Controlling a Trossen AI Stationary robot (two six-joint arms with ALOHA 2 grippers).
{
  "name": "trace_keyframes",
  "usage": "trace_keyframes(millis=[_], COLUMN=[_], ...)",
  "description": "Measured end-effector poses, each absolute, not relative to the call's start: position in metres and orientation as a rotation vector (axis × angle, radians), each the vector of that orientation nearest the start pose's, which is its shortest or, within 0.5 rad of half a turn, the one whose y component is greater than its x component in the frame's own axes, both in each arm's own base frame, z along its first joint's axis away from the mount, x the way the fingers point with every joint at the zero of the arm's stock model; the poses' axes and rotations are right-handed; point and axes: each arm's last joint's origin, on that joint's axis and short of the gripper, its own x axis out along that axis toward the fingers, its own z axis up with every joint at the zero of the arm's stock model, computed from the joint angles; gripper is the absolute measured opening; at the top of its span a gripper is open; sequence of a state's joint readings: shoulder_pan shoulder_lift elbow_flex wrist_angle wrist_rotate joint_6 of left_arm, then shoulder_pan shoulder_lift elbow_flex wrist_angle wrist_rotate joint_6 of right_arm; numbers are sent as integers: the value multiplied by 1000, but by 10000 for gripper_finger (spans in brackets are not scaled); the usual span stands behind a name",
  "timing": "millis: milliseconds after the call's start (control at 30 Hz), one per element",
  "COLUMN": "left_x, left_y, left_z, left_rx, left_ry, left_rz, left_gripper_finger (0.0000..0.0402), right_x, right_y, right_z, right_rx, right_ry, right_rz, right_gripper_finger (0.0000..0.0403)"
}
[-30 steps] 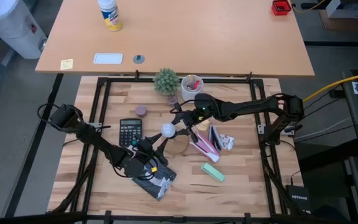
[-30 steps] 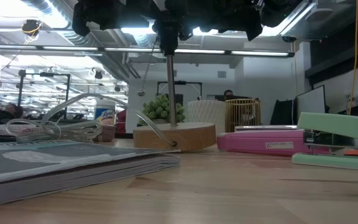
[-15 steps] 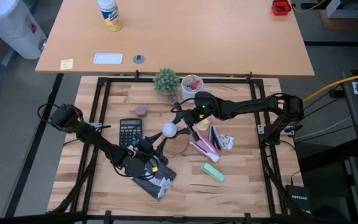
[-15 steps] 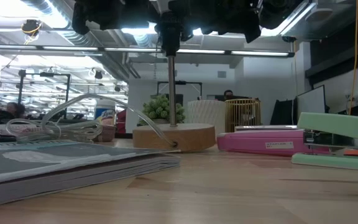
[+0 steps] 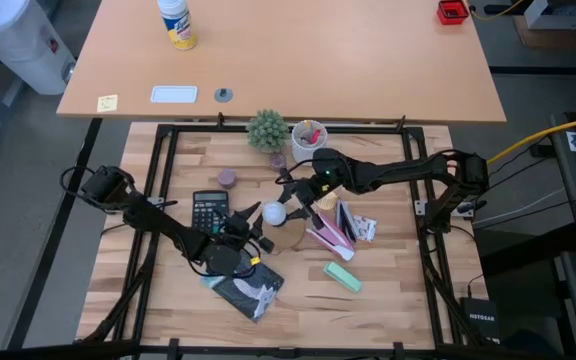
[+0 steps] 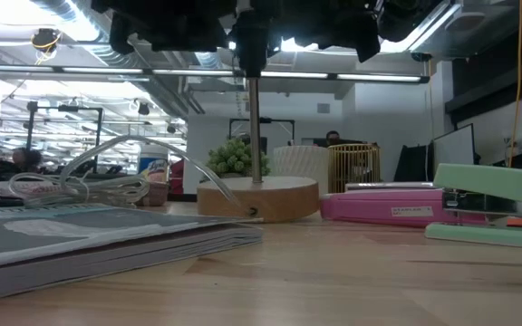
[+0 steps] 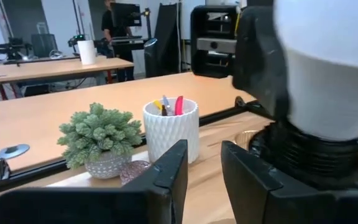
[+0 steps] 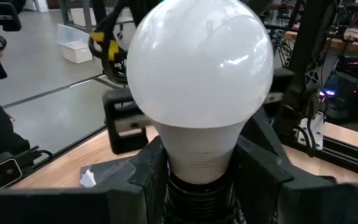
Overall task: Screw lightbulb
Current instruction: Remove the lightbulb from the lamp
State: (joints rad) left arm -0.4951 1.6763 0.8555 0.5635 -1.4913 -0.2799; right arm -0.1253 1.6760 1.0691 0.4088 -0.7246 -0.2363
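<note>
In the low view a stack of papers (image 6: pixel 107 240) is lying nearest, and behind it the round wooden base (image 6: pixel 256 197) is carrying a thin post (image 6: pixel 255 127) up into the dark arms overhead, so the socket is standing high above the table and has to be worked from the sides. From above, the bulb (image 5: pixel 273 212) is sitting on top of that post at the middle of the table, with the calculator (image 5: pixel 209 213) just beside it and the plant (image 5: pixel 266 130) and pen cup (image 5: pixel 308 134) farther back. The right gripper (image 5: pixel 290 205) is reaching in from the right and clasping the black socket under the bulb; its wrist view shows both fingers (image 8: pixel 143 177) pressed to the black ribbed socket just below the white neck, probably to hold the socket still while the left gripper turns the bulb. The left gripper (image 5: pixel 250 226) is sitting close under the bulb beside the black socket (image 7: pixel 316 158), fingers (image 7: pixel 166 177) apart with nothing between them, seemingly placed to grip and turn the bulb again. The bulb is looking matte white, pear-shaped, upright and unlit.
</note>
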Motion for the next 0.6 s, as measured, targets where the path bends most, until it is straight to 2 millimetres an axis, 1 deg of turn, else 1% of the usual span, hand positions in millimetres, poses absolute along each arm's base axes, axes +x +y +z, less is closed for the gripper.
trace_keyframes(millis=[167, 333, 467, 600], left_x=[289, 281, 286, 291], left_y=[-146, -161, -161, -154], left_z=[219, 221, 216, 214], left_rx=[-62, -167, -266, -323], left_ry=[-19, -60, -64, -84], left_rz=[963, 882, 792, 799], left_gripper_finger=[88, 88, 88, 88], right_x=[370, 371, 371, 371], right_y=[-28, -28, -29, -29], right_z=[258, 258, 258, 258], right_rx=[-146, -150, -152, -153], right_ry=[113, 114, 113, 111], right_rz=[604, 589, 588, 588], right_gripper_finger=[154, 154, 154, 154])
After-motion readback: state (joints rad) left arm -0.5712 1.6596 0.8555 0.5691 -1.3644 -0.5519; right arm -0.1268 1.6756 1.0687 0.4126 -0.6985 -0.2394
